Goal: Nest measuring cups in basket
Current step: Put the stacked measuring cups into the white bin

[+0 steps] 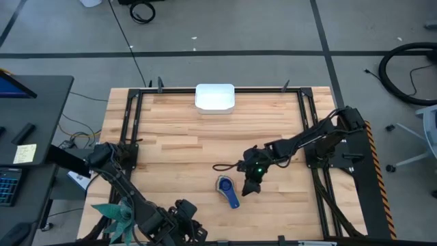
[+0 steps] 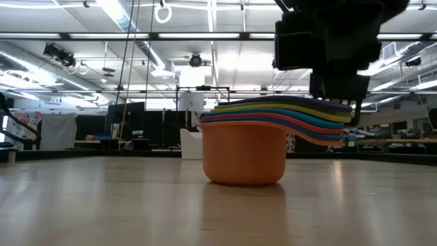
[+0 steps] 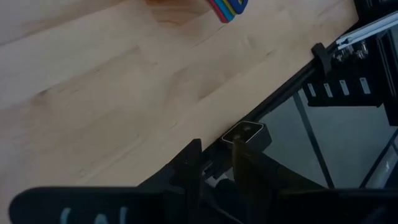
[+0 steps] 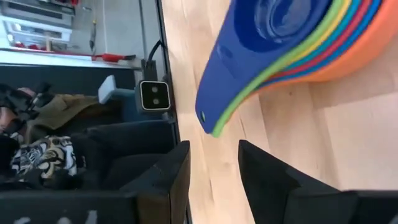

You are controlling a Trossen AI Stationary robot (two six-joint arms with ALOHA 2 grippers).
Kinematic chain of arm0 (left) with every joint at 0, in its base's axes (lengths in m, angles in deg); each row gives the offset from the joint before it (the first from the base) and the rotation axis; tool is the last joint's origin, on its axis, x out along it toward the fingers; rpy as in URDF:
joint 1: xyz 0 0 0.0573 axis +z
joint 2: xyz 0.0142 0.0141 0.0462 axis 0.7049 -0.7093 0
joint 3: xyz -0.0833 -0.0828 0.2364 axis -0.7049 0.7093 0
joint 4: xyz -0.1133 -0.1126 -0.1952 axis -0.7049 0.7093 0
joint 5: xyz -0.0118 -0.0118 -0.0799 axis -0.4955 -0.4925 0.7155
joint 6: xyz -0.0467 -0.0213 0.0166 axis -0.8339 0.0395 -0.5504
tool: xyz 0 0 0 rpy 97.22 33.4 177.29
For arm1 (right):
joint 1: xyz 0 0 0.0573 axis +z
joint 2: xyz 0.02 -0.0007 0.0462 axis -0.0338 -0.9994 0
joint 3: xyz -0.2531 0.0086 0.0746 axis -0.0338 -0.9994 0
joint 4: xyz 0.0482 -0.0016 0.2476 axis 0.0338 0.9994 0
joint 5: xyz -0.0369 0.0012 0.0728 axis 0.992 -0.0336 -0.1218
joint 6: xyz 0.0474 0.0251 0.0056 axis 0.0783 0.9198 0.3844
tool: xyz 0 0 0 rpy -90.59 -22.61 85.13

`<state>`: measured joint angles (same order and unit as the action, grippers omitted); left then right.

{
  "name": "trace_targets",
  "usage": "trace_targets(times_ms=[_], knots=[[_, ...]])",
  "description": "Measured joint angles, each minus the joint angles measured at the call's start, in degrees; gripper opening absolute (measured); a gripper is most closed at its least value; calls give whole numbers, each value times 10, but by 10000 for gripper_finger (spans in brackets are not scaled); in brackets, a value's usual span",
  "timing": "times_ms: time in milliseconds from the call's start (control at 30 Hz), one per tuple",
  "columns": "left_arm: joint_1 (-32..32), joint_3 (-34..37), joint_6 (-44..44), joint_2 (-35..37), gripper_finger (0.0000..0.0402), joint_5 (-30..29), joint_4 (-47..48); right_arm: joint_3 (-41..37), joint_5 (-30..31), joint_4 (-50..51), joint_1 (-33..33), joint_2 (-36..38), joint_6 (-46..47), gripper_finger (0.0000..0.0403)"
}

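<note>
The high view shows the stack of measuring cups lying on the wooden table near its front edge, already nested one inside another, dark blue on top and orange at the bottom. The white basket sits well apart, at the far edge of the table. The right gripper hangs just beside the stack, over the end of the handles, fingers spread with a gap between them and pinching nothing. In the right wrist view the fanned handle ends lie just ahead of that gap, not yet between the fingers.

The step in hand looks like the grasp of the stacked handles. To do it well, the right gripper should line its gap up with the handle bundle, slide far enough on that every layer is caught, then close squarely; a grip only at the tips may let the lower cups slip out when lifted.

The left gripper waits at the table's front edge, a little left of the middle, its fingers narrowly parted and holding nothing.
</note>
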<state>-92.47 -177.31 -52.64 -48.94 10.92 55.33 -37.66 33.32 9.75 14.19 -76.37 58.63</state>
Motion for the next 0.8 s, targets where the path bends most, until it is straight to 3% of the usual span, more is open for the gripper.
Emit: trace_targets(times_ms=[233, 633, 800], knots=[[-1, 0, 0, 0, 94, 0, 0, -60, 11, -133, -8, 0, 67, 138], [-1, 0, 0, 0, 94, 0, -1, -62, 34, -153, -7, 0, 49, 136], [-1, 0, 0, 0, 94, 0, -1, -62, 32, -153, -7, 0, 49, 103]])
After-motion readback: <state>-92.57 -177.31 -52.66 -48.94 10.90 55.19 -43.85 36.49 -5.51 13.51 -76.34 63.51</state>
